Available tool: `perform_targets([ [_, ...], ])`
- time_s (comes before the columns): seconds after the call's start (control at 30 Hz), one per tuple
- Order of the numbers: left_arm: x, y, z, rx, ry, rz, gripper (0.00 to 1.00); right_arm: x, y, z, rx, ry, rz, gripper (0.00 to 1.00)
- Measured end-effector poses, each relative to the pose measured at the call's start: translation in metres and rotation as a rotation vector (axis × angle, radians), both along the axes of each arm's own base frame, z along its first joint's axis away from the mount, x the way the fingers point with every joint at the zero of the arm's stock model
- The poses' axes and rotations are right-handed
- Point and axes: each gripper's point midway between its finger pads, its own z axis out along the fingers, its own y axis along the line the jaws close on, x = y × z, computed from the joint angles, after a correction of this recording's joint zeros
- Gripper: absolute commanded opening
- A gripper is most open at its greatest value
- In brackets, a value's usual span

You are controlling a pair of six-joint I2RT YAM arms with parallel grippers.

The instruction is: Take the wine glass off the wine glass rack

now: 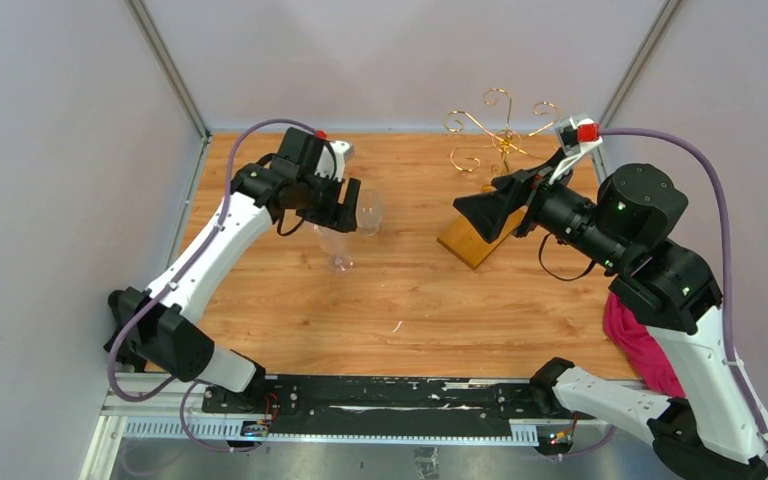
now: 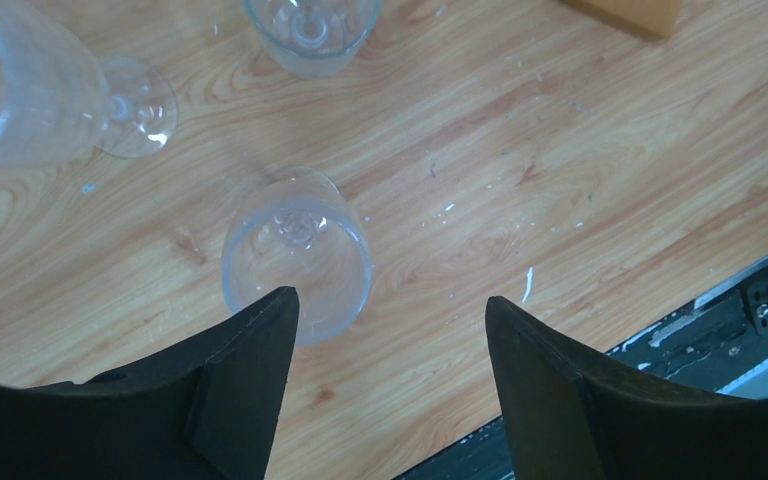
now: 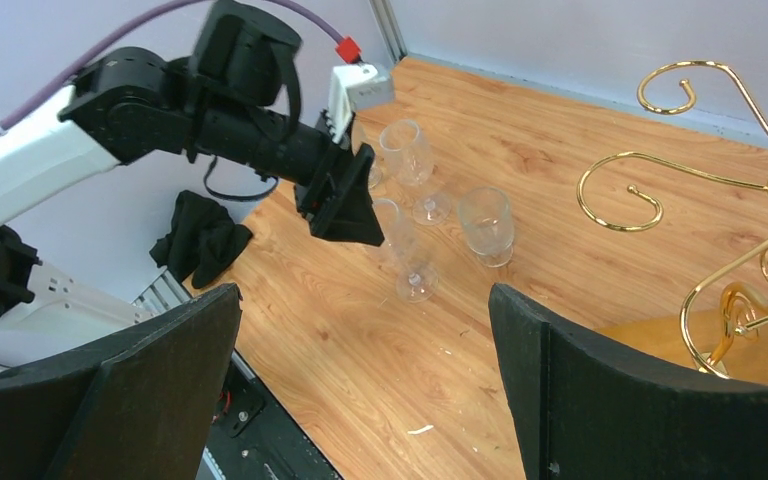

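Observation:
A clear wine glass (image 2: 297, 255) stands upright on the wooden table (image 1: 410, 300), right under my left gripper (image 2: 390, 300). That gripper is open, its left fingertip over the glass rim and nothing between its fingers. In the top view the same glass (image 1: 337, 245) sits just in front of the left gripper (image 1: 345, 208). The gold wine glass rack (image 1: 505, 145) stands at the back right on its amber base (image 1: 465, 240); the curled arms I see hold nothing. My right gripper (image 3: 365, 290) hangs open and empty beside the rack (image 3: 735, 300).
Two more glasses (image 2: 310, 30) (image 2: 20, 90) stand close by the left gripper. A black cloth (image 3: 200, 240) lies at the table's left edge, a red cloth (image 1: 635, 340) at the right. A black rail (image 1: 390, 395) runs along the near edge.

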Motion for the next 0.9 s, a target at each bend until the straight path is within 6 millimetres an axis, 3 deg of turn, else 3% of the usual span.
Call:
perform_targets([
  [0.1, 0.001, -0.001, 0.023, -0.033, -0.057, 0.005, 0.8, 0.002, -0.001, -0.002, -0.004, 0.005, -0.011, 1.0],
  [0.27, 0.0, 0.004, 0.087, -0.098, -0.24, 0.032, 0.82, 0.01, -0.006, -0.008, -0.015, 0.014, -0.061, 1.0],
  [0.33, -0.006, 0.009, 0.116, -0.136, -0.345, 0.045, 0.83, 0.015, -0.01, -0.008, -0.018, 0.013, -0.097, 1.0],
  [0.47, -0.021, 0.021, 0.15, -0.223, -0.528, 0.074, 0.87, 0.022, -0.02, -0.011, -0.028, 0.017, -0.166, 1.0],
  [0.57, -0.032, 0.029, 0.158, -0.293, -0.648, 0.096, 0.88, 0.029, -0.03, -0.017, -0.045, 0.022, -0.233, 0.99],
  [0.9, -0.046, 0.052, 0.138, -0.393, -0.867, 0.188, 0.88, 0.042, -0.09, -0.052, -0.177, -0.008, -0.527, 0.99],
])
